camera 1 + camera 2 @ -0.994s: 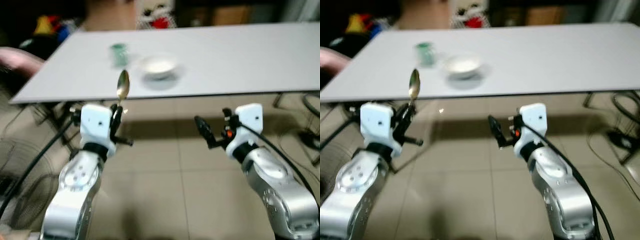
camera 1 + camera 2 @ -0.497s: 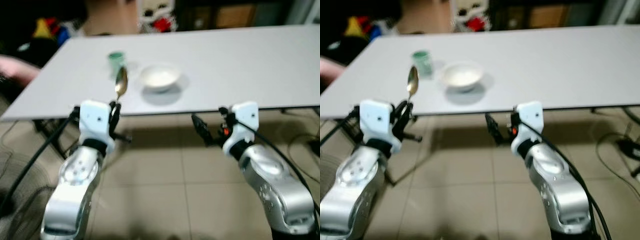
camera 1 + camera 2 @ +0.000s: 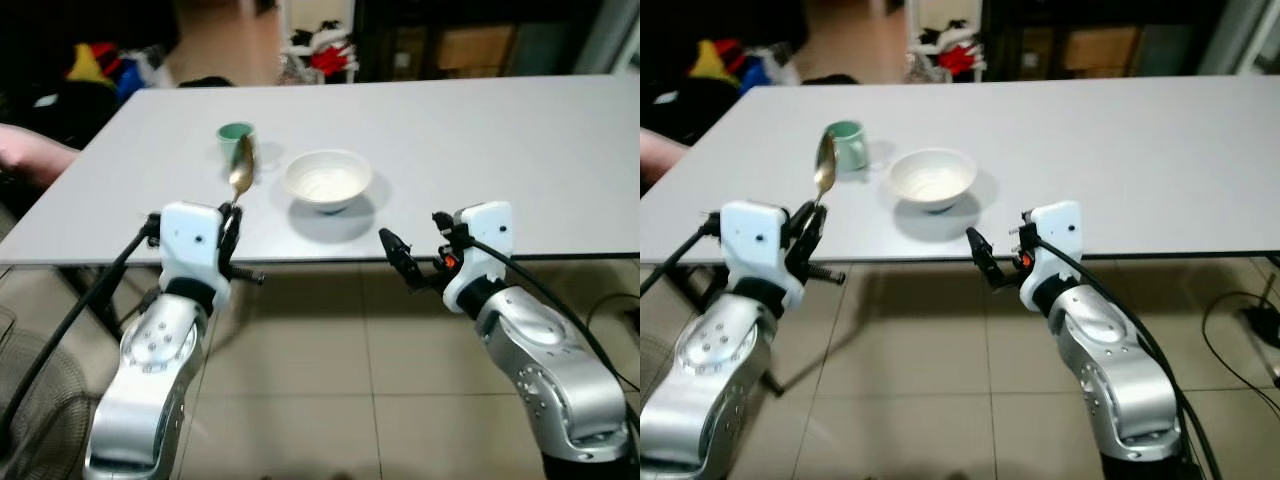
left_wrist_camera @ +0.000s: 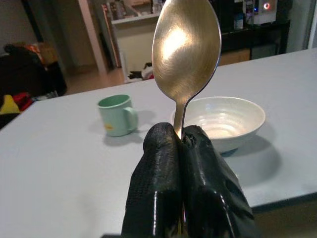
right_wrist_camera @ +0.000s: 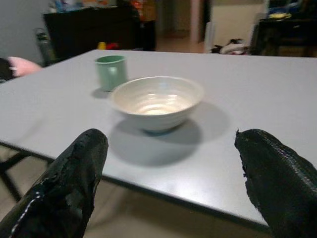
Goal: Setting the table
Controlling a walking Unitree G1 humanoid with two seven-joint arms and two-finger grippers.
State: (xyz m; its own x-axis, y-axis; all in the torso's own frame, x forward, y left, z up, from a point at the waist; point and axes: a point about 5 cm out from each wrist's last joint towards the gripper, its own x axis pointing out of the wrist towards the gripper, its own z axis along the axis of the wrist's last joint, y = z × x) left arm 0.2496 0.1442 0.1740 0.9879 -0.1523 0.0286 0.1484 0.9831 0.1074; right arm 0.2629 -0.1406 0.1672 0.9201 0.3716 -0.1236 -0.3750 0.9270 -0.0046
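A white bowl (image 3: 327, 180) and a green mug (image 3: 235, 139) stand on the grey table (image 3: 480, 140), near its front left part. My left gripper (image 3: 229, 225) is shut on the handle of a golden metal spoon (image 4: 185, 42), which stands upright with its bowl end up. That gripper hovers just before the table's front edge, left of the white bowl (image 4: 224, 120) and nearer than the mug (image 4: 117, 115). My right gripper (image 3: 398, 262) is open and holds nothing, level with the table's front edge and just right of the bowl (image 5: 156, 100).
The tiled floor (image 3: 330, 370) lies under my arms. A fan guard (image 3: 35, 400) stands low at the left. Dark furniture and coloured clutter (image 3: 95, 60) sit beyond the table's far edge. Something pink (image 3: 30, 155) shows at the left edge.
The camera has come closer to the table, so the bowl and mug look nearer and sharper. Both grippers now reach the table's front edge; the spoon stays in the left gripper.
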